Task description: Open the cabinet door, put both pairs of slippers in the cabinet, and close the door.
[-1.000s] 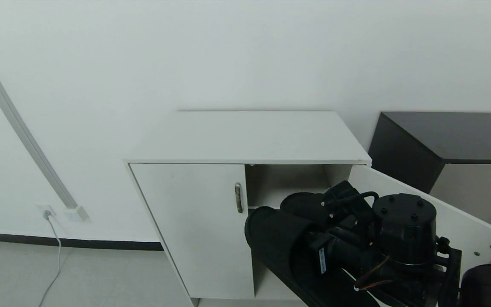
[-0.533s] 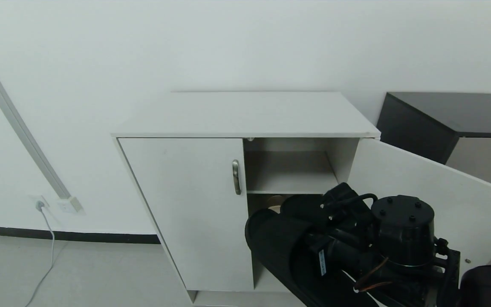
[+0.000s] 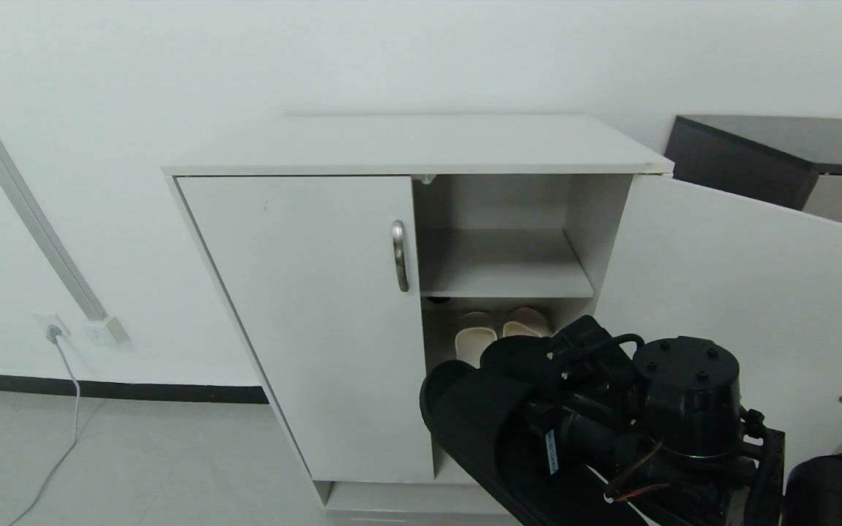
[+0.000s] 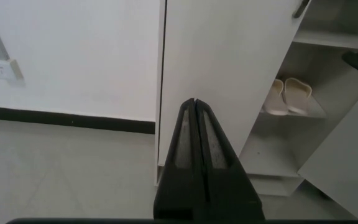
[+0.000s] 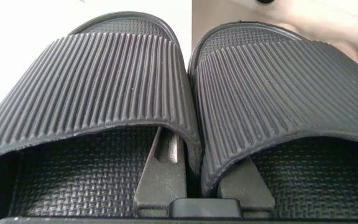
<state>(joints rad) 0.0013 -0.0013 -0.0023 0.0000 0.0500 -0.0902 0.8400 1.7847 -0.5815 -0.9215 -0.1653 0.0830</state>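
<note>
Black slippers [image 3: 476,424]: pair pinched together in right gripper [image 5: 194,177], toes toward open right bay of cabinet [image 3: 297,307], just ahead.
Cream slippers [image 3: 498,330]: on middle shelf inside.
Left gripper [image 4: 195,140]: fingers pressed together, empty, farther off.

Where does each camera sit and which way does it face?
Head view: on the robot's head, facing forward and down at the white cabinet, right door open; the right arm holding the black slippers shows.
Left wrist view: on the left wrist, looking along the shut left gripper at the cabinet front and floor.
Right wrist view: on the right wrist, close behind the right gripper clamped on the black slippers.
Shared: head and left wrist views both show the cream slippers on a lower shelf.
</note>
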